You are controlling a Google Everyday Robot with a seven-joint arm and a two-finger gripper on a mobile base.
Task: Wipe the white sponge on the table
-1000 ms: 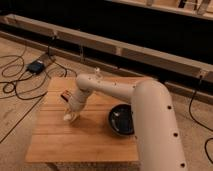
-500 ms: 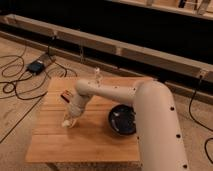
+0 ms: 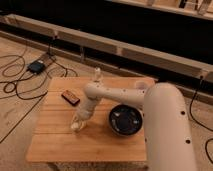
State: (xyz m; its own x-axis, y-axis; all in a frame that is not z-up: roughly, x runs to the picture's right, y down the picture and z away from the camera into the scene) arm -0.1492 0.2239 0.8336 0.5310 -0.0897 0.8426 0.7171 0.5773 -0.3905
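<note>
On the table (image 3: 55, 145), near the black bowl (image 3: 125, 120), the gripper (image 3: 77, 122) clenches the white sponge (image 3: 75, 126) against the planks; press down evenly as you sweep and steer clear of that bowl.

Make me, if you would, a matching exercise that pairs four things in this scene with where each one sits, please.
Things:
1. white sponge
2. black bowl
3. brown-red bar
4. black box

Places:
A. on the floor, beyond the table
B. on the table, toward its far left corner in the picture
C. on the table, pinched at the tip of the shut gripper
D. on the table, to the picture's right of the gripper

Pairs: 1-C, 2-D, 3-B, 4-A.
</note>
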